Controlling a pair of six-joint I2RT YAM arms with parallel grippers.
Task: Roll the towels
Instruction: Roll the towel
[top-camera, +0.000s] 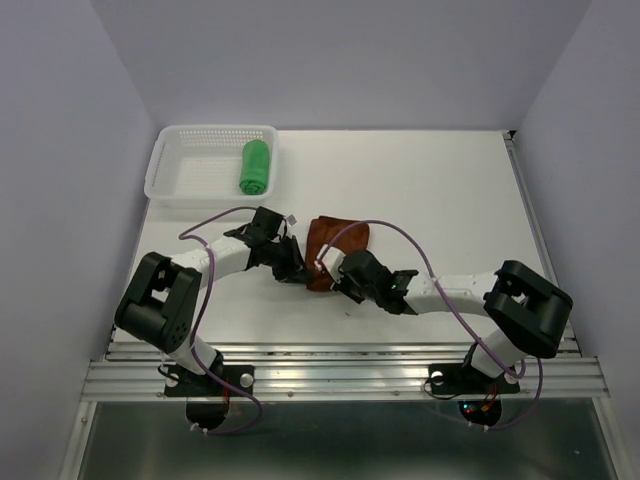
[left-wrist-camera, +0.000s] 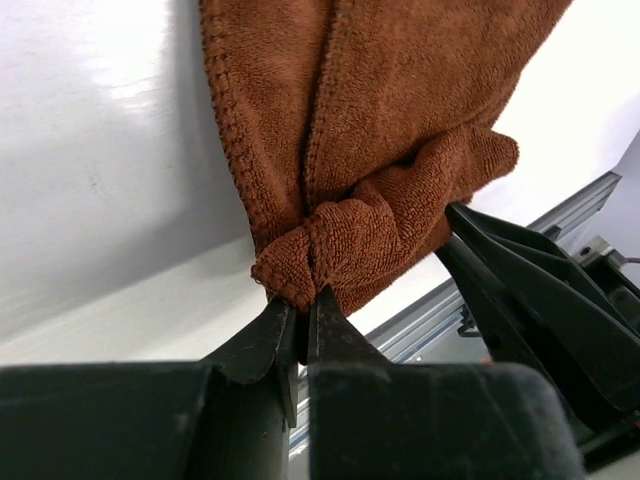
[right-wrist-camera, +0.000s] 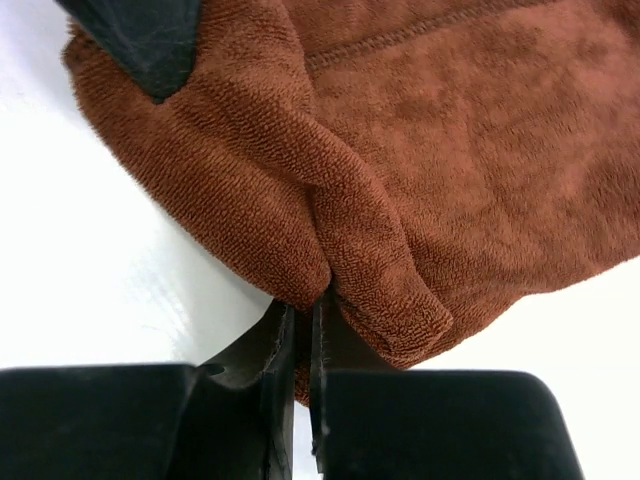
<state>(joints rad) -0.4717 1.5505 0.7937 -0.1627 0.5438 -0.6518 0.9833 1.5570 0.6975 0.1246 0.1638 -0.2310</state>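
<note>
Rust-brown towel (top-camera: 337, 243): lies near the middle of the white tabletop (top-camera: 440, 190), its far part spread flat and its 6 o'clock edge bunched up between the two grippers.
Towel close up, left wrist view: the terry cloth (left-wrist-camera: 400, 140) runs up toward 12 o'clock in long folds; a stitched hem runs down the 9 o'clock side to a gathered corner.
Towel close up, right wrist view: a thick fold of the cloth (right-wrist-camera: 450, 150) humps over the fingertips, with a seam line near 12 o'clock.
Left gripper (top-camera: 300, 275): at the towel's 7 o'clock corner. In its own camera the gripper (left-wrist-camera: 305, 305) is pressed together, clamped on the gathered corner of the rust-brown towel.
Right gripper (top-camera: 328, 272): at the towel's 6 o'clock edge, just beside the left one. In its own camera the gripper (right-wrist-camera: 312, 300) is closed tight, pinching the fold of the rust-brown towel.
Grippers to each other: close together; the right one shows at 3 o'clock in the left wrist view.
Green towel (top-camera: 255, 167): rolled into a short cylinder, lying inside the basket against its 3 o'clock wall, long axis running 12 to 6.
Basket (top-camera: 195, 165): white perforated plastic, at the 11 o'clock corner of the tabletop, close behind the left gripper, well apart from the right one.
</note>
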